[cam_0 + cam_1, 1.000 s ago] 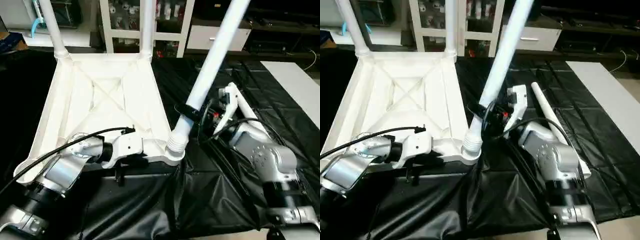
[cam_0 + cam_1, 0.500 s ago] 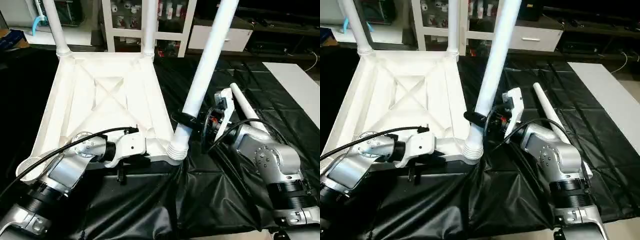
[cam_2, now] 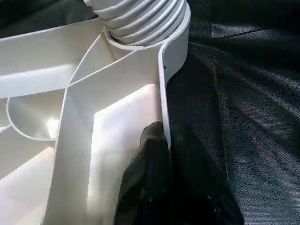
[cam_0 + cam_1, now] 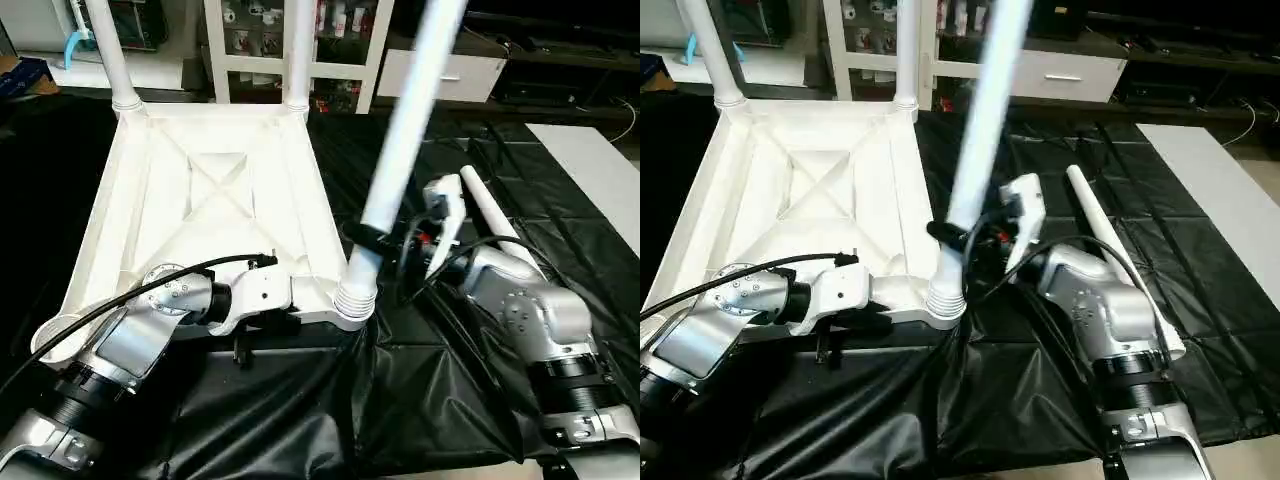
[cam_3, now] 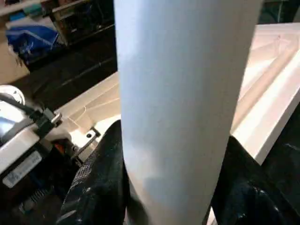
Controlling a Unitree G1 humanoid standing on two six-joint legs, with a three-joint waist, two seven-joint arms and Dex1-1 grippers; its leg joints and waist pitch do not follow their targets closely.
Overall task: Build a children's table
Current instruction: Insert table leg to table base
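Observation:
The children's table top [image 4: 200, 210] lies upside down on black cloth, its X-ribbed underside facing up. Two white legs [image 4: 112, 50] [image 4: 298, 50] stand in its far corner sockets. A third leg [image 4: 400, 140] leans slightly right, its ribbed end [image 4: 354, 292] set in the near right socket. My right gripper [image 4: 374, 238] is shut on this leg low down, with black fingers [image 5: 101, 178] on either side. My left gripper [image 3: 166, 135] is shut on the top's thin near rim beside that socket. A fourth leg [image 4: 486, 206] lies on the cloth behind my right forearm.
The black cloth [image 4: 400, 400] covers the work surface and bunches at the near edge. A white glass-door cabinet [image 4: 345, 40] and a white drawer unit [image 4: 445, 72] stand behind. A pale surface [image 4: 590, 165] lies at the far right.
The held leg has swung slightly toward upright but still leans right, its foot staying in the near right socket. My right wrist moved with it. The left gripper kept its hold.

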